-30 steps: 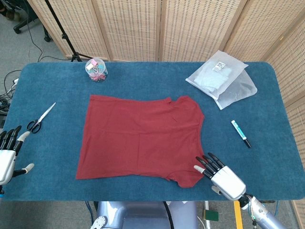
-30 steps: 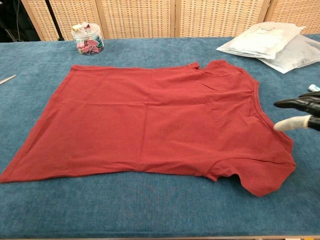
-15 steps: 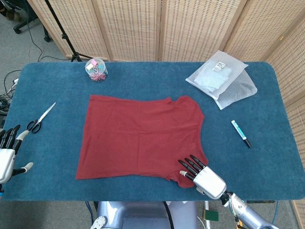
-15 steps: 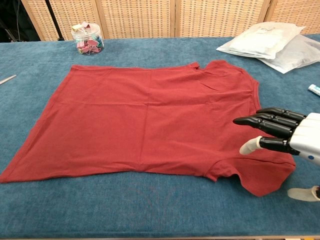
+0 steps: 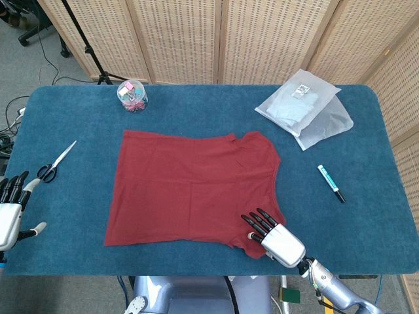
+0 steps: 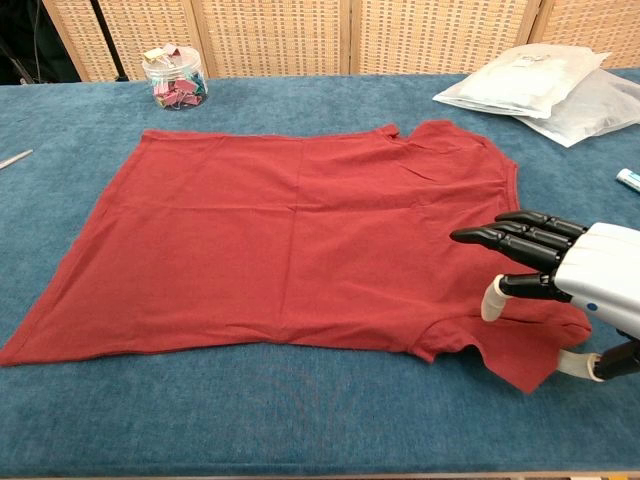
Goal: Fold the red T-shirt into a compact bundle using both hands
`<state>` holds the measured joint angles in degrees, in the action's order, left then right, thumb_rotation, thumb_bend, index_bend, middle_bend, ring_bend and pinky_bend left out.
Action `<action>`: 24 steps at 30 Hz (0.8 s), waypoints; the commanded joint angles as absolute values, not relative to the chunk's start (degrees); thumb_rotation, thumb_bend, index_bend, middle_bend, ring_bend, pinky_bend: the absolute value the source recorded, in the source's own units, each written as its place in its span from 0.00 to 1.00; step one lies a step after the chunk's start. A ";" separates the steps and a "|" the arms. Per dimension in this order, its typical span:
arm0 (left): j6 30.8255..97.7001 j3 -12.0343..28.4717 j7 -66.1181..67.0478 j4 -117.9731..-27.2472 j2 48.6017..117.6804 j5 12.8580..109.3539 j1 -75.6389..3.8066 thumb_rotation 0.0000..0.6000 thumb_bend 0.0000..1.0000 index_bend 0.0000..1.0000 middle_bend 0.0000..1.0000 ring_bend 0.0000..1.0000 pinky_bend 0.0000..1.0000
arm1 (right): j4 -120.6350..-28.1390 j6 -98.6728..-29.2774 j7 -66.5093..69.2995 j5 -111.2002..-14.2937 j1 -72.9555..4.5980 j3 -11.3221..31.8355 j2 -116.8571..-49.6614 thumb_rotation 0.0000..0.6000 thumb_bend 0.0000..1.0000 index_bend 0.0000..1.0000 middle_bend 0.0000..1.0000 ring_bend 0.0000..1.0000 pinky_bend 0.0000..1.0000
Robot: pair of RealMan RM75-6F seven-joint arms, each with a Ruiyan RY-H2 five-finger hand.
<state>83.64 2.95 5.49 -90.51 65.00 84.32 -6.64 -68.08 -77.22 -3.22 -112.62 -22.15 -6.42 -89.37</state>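
Red cotton T-shirt (image 5: pixel 193 190) flat on blue carpeted table (image 5: pixel 366 216), long axis left-right, collar toward right hand (image 5: pixel 275 237). Right hand over near sleeve, fingers spread and extended leftward across cloth, closing on the sleeve edge. Left hand (image 5: pixel 12 209) well off hem side, open, empty, far from shirt. Right hand nearer. Scissors (image 5: pixel 55 162) beside left hand; marker pen (image 5: pixel 330 182), plastic bags (image 5: pixel 305 109), clip jar (image 5: pixel 132 95) beyond shirt, nothing blocking.

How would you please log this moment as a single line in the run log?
stage: grasp | flat red cotton T-shirt: unfolded | right hand: closing on near sleeve | left hand: open, off shirt at table edge
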 commanded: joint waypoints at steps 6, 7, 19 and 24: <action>83.54 2.94 5.55 -90.55 64.97 84.23 -6.68 1.00 0.00 0.00 0.00 0.00 0.00 | -66.64 -78.13 -2.35 -112.40 -22.56 -7.13 -90.34 1.00 0.51 0.44 0.00 0.00 0.00; 83.50 2.93 5.57 -90.56 64.96 84.22 -6.69 1.00 0.00 0.00 0.00 0.00 0.00 | -66.45 -78.26 -2.23 -112.37 -22.63 -7.18 -90.44 1.00 0.52 0.45 0.00 0.00 0.00; 84.15 0.48 2.29 -85.86 67.68 91.26 -7.85 1.00 0.00 0.00 0.00 0.00 0.00 | -62.67 -81.07 0.46 -112.20 -23.02 -7.60 -92.27 1.00 0.67 0.56 0.03 0.00 0.01; 83.96 -2.64 -7.31 -79.41 70.76 97.21 -9.19 1.00 0.00 0.03 0.00 0.00 0.00 | -62.82 -81.22 2.58 -111.58 -23.27 -8.08 -92.07 1.00 0.67 0.56 0.03 0.00 0.01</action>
<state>84.02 -0.39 -1.89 -83.40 68.57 93.96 -8.14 -62.73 -81.26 2.17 -111.81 -23.17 -7.91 -92.15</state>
